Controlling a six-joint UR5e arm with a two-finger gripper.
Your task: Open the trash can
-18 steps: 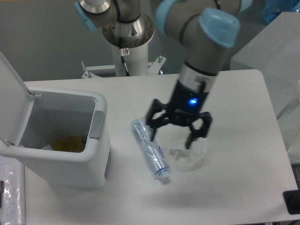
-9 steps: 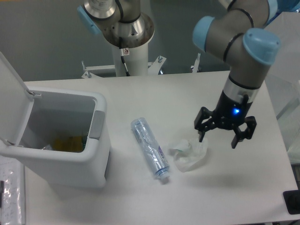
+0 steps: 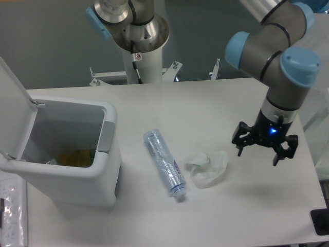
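Note:
The trash can is a big white boxy bin at the left of the table. Its lid stands swung up on the far left side, so the inside shows, with something yellow at the bottom. A grey button strip runs down its right rim. My gripper hangs open over the right part of the table, far from the bin, with nothing between its fingers.
A crushed clear plastic bottle lies in the middle of the table. A crumpled white tissue lies just right of it, left of my gripper. The arm's base post stands at the back.
My gripper has travelled right across the table, from above the bottle and tissue to beyond the tissue. It stayed open and empty. The bin's lid has stayed up.

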